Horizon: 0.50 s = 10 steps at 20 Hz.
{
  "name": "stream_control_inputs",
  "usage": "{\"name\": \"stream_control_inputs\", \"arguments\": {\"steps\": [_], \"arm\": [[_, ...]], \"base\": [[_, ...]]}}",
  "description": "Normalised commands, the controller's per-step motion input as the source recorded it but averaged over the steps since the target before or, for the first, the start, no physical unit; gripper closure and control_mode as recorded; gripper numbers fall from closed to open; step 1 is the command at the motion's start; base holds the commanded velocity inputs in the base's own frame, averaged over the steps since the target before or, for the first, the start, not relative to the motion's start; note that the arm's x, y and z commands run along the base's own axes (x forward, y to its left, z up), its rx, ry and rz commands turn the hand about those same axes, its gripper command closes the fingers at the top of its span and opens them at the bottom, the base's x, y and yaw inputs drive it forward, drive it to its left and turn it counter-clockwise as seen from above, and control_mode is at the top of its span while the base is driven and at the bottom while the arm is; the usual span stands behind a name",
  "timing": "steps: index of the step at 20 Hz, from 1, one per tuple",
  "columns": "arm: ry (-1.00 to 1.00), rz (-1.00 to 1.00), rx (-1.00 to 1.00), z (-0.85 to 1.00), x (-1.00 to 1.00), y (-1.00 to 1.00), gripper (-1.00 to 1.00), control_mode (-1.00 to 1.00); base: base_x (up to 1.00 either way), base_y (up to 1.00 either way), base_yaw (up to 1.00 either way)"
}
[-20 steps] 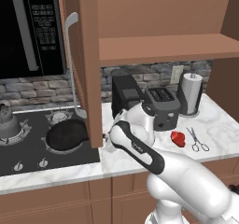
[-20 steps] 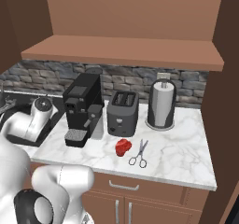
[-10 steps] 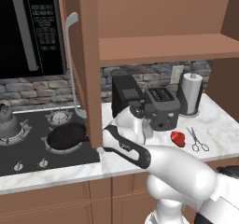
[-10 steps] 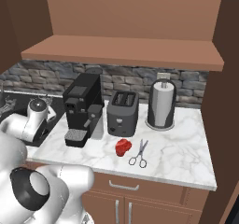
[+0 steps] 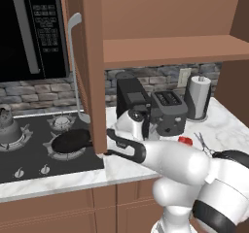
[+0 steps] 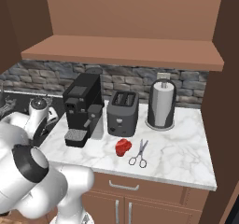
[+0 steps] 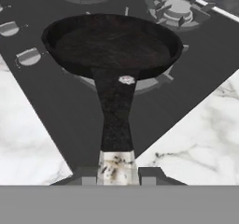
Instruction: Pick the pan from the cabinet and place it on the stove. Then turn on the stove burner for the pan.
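Veined marble counter (image 7: 28, 143), flat black stove (image 7: 51, 101) — round matte pan (image 7: 112, 43), claw-gripped (image 7: 116, 174)

White arm bent low and reaching to its left from the base, elbow raised, forearm stretched level, wrist behind the open cabinet door, gripper (image 7: 116, 174) closed, its two dark fingertips (image 7: 86, 175) pinching the pan (image 7: 112, 45) handle end

A matte-black pan (image 7: 112, 45) is held just above the smooth black stove (image 7: 56, 101), beside glossy veined marble counter (image 7: 196, 148).
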Motion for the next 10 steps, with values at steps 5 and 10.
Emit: {"name": "stream_control_inputs", "arguments": {"steps": [5, 10], "arm": [[0.05, -0.04, 0.00, -0.17, 0.23, 0.14, 1.00, -1.00], [0.04, 0.00, 0.00, -0.22, 0.20, 0.22, 1.00, -1.00]], "base": [[0.00, 0.00, 0.00], [0.00, 0.00, 0.00]]}}
